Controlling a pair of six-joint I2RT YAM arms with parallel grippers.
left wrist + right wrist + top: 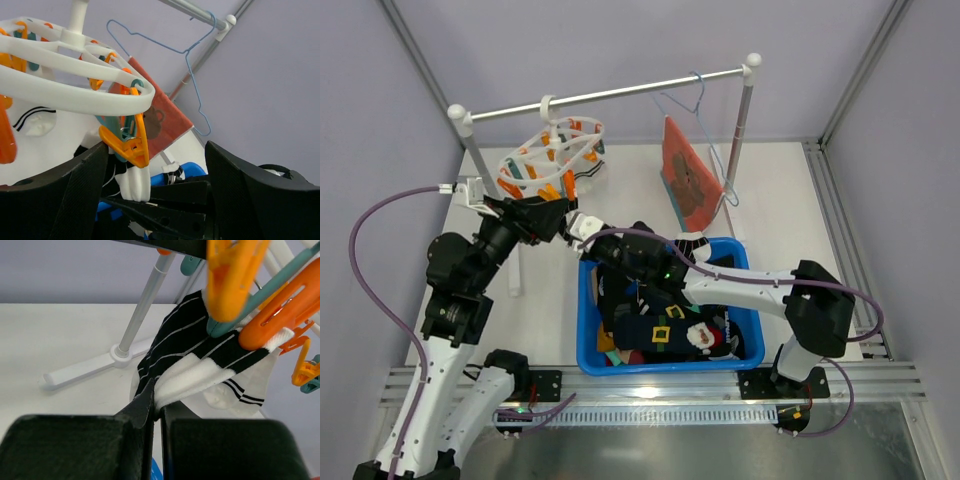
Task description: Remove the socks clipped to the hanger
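The white ring hanger (552, 150) hangs from the rail, with orange and teal pegs under it; it also shows in the left wrist view (70, 95). An orange peg (127, 145) clips a black sock (135, 182) with white stripes, which also shows in the right wrist view (200, 365). My left gripper (155, 150) is open, its fingers on either side of that peg. My right gripper (157, 405) is shut on the sock's lower white edge, just under the hanger (582, 226). A white sock (588, 172) hangs at the ring's far side.
A blue bin (588, 330) holding dark socks and clothes sits under the right arm. An orange bear-print cloth (688, 185) hangs on a pale-blue wire hanger (698, 105) from the same rail (620, 93). The rack's post (145, 300) and foot (80, 371) stand close by.
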